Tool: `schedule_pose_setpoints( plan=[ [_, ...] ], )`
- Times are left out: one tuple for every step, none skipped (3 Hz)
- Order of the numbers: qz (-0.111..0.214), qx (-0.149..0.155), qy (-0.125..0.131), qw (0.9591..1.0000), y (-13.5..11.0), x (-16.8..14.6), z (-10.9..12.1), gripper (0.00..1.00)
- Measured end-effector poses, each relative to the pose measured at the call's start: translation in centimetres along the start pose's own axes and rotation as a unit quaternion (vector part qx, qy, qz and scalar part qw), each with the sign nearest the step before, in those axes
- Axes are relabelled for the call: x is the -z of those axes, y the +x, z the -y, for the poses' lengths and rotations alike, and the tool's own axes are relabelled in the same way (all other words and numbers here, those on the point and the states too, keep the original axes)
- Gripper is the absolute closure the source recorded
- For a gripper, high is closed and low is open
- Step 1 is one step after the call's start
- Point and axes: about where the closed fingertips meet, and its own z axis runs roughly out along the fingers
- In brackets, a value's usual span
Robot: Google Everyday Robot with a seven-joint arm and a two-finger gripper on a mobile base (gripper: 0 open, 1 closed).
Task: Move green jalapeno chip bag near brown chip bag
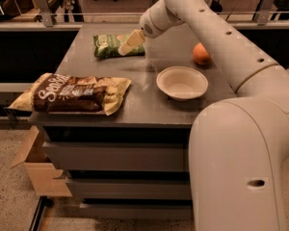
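The green jalapeno chip bag (pixel 111 45) lies flat at the far left of the grey table (pixel 139 88). The brown chip bag (pixel 70 93) lies at the table's near left corner, partly over the edge. My gripper (pixel 130 43) hangs from the white arm and sits over the right end of the green bag, its cream fingertips touching or just above it.
A white bowl (pixel 182 83) sits at the near right of the table. An orange fruit (pixel 201 54) lies behind it at the far right. A cardboard box (pixel 36 170) stands on the floor at the left. My arm crosses the table's right side.
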Motion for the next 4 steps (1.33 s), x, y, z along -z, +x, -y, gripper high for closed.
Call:
schedule_pose_setpoints(
  plan=[
    [0.0,-0.001,-0.004,1.0,0.2,-0.6,-0.2,0.0],
    [0.002,-0.003,-0.016,0.9999,1.1,-2.5,-0.7,0.0],
    [0.013,-0.01,-0.039,0.9991,1.5,-4.5,-1.3,0.0],
    [0.03,-0.026,-0.047,0.9981,2.0,-5.4,-0.9,0.0]
  ],
)
